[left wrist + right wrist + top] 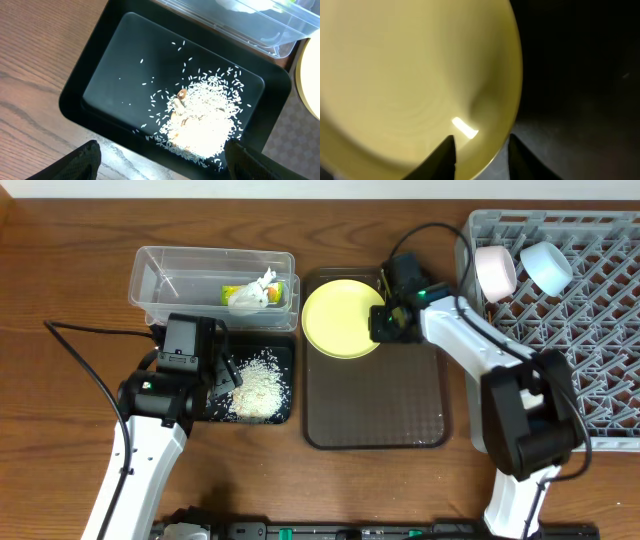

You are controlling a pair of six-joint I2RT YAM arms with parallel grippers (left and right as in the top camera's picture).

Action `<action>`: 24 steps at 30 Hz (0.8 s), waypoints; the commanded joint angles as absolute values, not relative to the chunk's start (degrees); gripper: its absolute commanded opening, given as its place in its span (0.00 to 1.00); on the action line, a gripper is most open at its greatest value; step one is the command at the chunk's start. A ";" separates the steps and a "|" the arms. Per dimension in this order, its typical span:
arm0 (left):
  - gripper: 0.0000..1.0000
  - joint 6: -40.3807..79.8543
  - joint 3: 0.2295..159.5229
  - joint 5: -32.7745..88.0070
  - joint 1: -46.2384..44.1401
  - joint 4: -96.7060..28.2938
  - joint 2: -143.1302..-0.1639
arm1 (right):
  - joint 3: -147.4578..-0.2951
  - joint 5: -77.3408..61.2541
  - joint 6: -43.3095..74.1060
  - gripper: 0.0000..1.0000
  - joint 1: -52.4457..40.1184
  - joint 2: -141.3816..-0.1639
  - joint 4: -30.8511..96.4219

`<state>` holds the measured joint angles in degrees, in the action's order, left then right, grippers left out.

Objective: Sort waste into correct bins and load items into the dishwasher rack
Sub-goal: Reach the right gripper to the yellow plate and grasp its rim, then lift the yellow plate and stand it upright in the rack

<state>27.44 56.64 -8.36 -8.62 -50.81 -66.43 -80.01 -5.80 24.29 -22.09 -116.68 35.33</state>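
In the overhead view the left arm covers the left part of the black tray (285, 355), and the frame cuts off the right side of the dishwasher rack (600, 330). The right wrist view is blurred and shows only part of the yellow plate (338, 318), with darkness beside it. The tissue (250, 297) and the green-and-yellow wrapper (236, 290) lie together in the clear tub (160, 265), which sits at the far left of the worktop (60, 280) with its long axis running left to right. The black tray sits just in front of it. The rice (205, 125) is heaped in the tray's right half, stretched from far to near, with stray grains scattered to the left and a few brownish bits on top that are hard to make out. The left tool (160, 167) hangs over the tray's left part with its jaws wide apart, holding nothing, and the heap is just to the right of it. The plate lies flat, face up, on the far end of the brown serving tray (380, 410). The right tool (481, 160) straddles the plate's right rim, one finger over the inner face and one outside. I cannot tell whether the jaws press on the rim. The pink bowl (495, 270) and blue bowl (546, 266) sit tilted in the rack's far left corner.
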 commanded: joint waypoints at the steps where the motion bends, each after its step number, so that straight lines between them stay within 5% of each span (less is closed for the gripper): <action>1: 0.82 28.16 56.14 -9.50 -8.27 -50.98 -66.67 | -79.79 -2.70 28.95 0.24 -22.44 -118.15 35.38; 5: 0.81 28.18 56.14 -9.50 -8.27 -50.98 -66.67 | -79.81 -0.30 28.97 0.02 -22.35 -117.80 35.59; 12: 0.81 28.18 56.14 -9.47 -8.27 -51.00 -66.67 | -79.83 3.66 27.66 0.01 -19.49 -112.46 38.26; 24: 0.81 28.18 56.14 -9.50 -8.27 -50.96 -66.67 | -79.83 20.71 5.06 0.01 -6.07 -88.53 42.17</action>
<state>27.44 56.64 -8.36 -8.62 -50.81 -66.43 -79.72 12.10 13.43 -8.73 -92.95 42.11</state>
